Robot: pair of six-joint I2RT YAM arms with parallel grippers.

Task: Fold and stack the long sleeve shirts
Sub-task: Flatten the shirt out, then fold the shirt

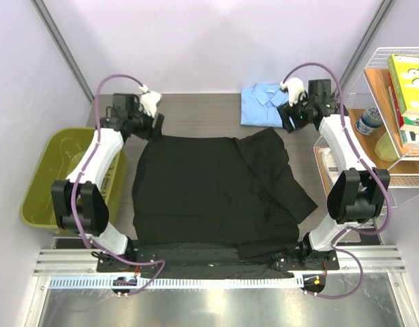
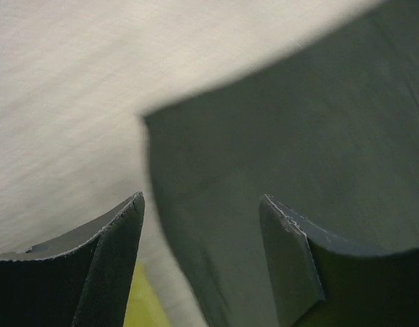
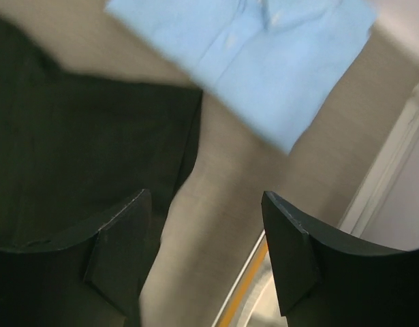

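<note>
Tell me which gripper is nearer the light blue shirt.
Right. The right gripper sits beside the light blue shirt, at its edge; the left gripper is across the table.

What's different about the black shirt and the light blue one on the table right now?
The black shirt is spread open, with one part flopped out at the right; the light blue shirt is folded into a neat rectangle. The black shirt covers most of the middle of the table, while the light blue shirt takes only a small patch at the far right. Both lie flat on the table.
</note>
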